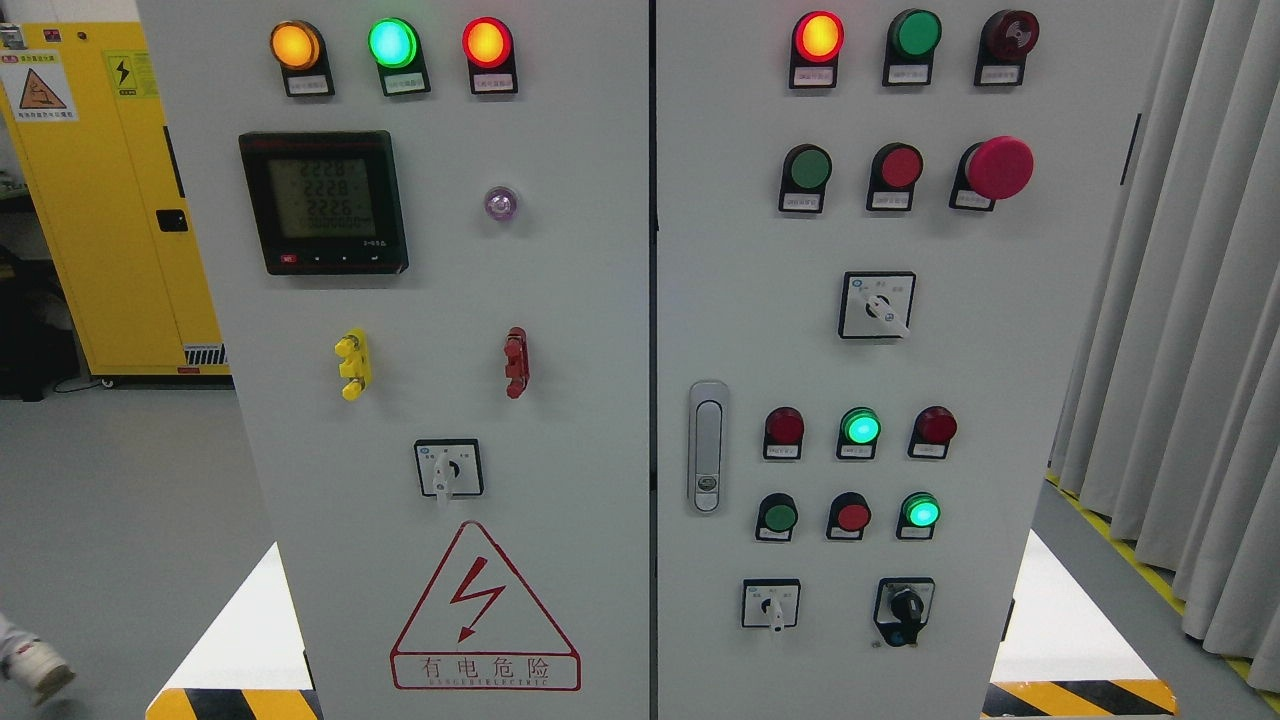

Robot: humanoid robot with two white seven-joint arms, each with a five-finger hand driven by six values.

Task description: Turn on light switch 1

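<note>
Only the tip of the left robot hand shows in the head view, so whether either is wide, narrow or holding anything cannot be told. What fills the picture is a grey cabinet (600,450) with two doors, seen square on.

No label can be read, so which control is "light switch 1" is a judgement. The likeliest candidates are the rotary selectors: one on the left door (448,468) below the meter (322,201), one high on the right door (877,305), and a low pair, a white selector (770,604) and a black knob (904,610). Rows of push buttons and lamps sit above them; the green lamp (860,427) and a lit green button (920,511) glow, while the red button (851,516) beside it is dark.

The step has hardly begun: an arm must first come further into view. To do it well, settle on the target before reaching, then approach straight at the door face with fingers narrowed enough to pinch a small handle or to press a single cap. The controls stand near one another, so a broad hand could nudge a neighbour. Keep well apart from the big red mushroom button (998,167) at upper right, and from the door latch (707,446) at the seam. Turn or press gently, then check for a lamp changing.

The left hand shows at the lower left edge; no person is seen.
</note>
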